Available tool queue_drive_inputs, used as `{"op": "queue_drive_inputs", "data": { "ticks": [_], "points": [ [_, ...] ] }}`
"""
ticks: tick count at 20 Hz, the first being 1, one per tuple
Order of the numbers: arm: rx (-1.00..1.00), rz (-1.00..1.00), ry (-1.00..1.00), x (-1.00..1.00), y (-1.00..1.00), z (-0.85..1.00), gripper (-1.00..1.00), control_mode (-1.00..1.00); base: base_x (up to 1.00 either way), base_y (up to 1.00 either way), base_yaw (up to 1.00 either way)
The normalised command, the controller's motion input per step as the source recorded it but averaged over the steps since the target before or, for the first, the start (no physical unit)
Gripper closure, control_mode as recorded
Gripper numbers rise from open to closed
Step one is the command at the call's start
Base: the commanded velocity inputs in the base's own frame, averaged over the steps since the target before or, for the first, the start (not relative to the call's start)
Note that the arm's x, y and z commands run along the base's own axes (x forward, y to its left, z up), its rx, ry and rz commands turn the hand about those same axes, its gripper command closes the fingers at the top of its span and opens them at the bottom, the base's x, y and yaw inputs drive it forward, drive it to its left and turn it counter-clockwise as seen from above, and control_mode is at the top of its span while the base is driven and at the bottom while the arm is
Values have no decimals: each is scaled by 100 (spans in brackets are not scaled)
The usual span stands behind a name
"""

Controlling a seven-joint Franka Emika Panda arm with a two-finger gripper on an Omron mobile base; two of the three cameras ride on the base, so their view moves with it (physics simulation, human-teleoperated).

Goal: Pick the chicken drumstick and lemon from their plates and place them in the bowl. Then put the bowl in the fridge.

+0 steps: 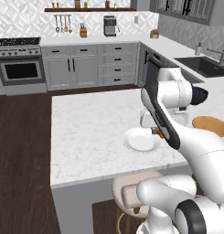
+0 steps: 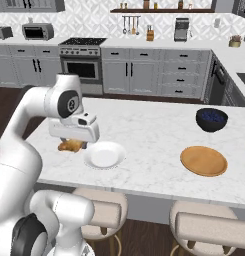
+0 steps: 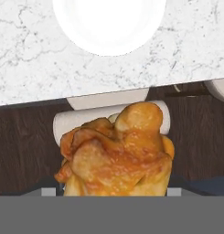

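So the claw (image 2: 73, 142) has the chicken drumstick (image 3: 117, 153) clamped between its fingers, jaws spread fairly wide around the meat and lifted well up in the air, out past the island's near edge. The hand view gives the close-up: golden fried lump sitting right in the grip, thick rounded end toward the top of that view. I can't really tell the tapered end or the long axis from there. In the right base view the drumstick pokes out beneath the hand, running roughly level.

The white plate (image 2: 105, 155) sits just beside the claw, bare. The right base view also shows the wooden plate (image 2: 203, 160) and a dark blue bowl (image 2: 211, 119) well apart from the claw, across open marble. The left base view mostly has the arm blocking the hand.

The hand view shows the island's edge (image 3: 109, 89) close under the claw, with a stool seat (image 3: 109, 121) and dark floor below.
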Motion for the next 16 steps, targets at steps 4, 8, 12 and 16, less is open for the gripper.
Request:
{"op": "queue_drive_inputs", "data": {
  "ticks": [4,8,12,16],
  "points": [
    [0,0,0,0,0,0,100,-100,0,0,0],
    [0,0,0,0,0,0,100,100,0,-20,0],
    [0,0,0,0,0,0,100,100,0,-81,0],
    [0,0,0,0,0,0,100,100,-2,-94,0]
  ]
}}
